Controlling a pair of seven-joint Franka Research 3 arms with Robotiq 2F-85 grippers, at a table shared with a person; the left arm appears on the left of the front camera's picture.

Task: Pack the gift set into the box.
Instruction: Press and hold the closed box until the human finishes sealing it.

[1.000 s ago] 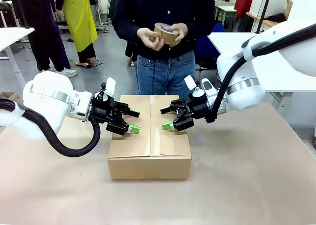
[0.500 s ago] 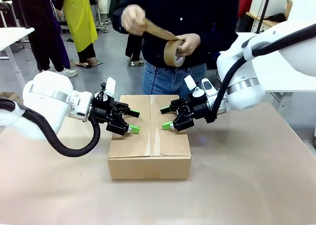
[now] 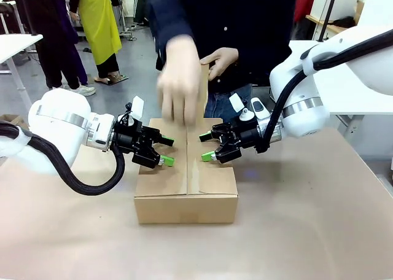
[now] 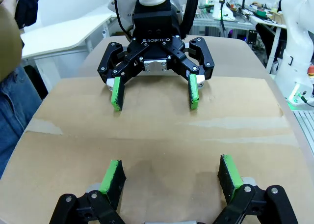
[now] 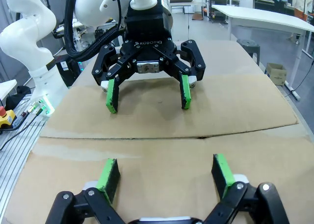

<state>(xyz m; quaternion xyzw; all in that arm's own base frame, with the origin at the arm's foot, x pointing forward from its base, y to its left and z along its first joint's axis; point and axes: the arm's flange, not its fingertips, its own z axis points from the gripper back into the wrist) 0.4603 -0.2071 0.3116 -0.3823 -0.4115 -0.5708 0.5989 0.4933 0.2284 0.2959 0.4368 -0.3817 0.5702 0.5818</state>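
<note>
Resting on box, left side: left gripper [image 3: 163,151] — jaws spread wide, nothing between the green pads; fingertips sit on or just above the left top flap, contact not certain. Own pads show at the bottom of the left wrist view [image 4: 169,179].

Box: brown cardboard carton [image 3: 186,197], flaps folded shut, standing on the brown table [image 3: 307,231] between the two arms. Centre seam runs front to back along the top; the gift set itself is hidden, presumably under the flaps — cannot tell.

Person's near hand: blurred hand [image 3: 178,86] above the rear of the carton, just over the seam, fingers pointing down.

Person's other hand: hand [image 3: 222,60] held at chest height, behind and to the right of the first; a brown strip hangs between the two hands, too blurred to name with certainty.

Right gripper: right gripper [image 3: 207,146] — jaws likewise spread, holding nothing, tips over the right top flap. It faces the left gripper across the seam, the two a short way apart.

Right wrist view: own pads [image 5: 166,176] low over cardboard, opposite gripper ahead.
</note>
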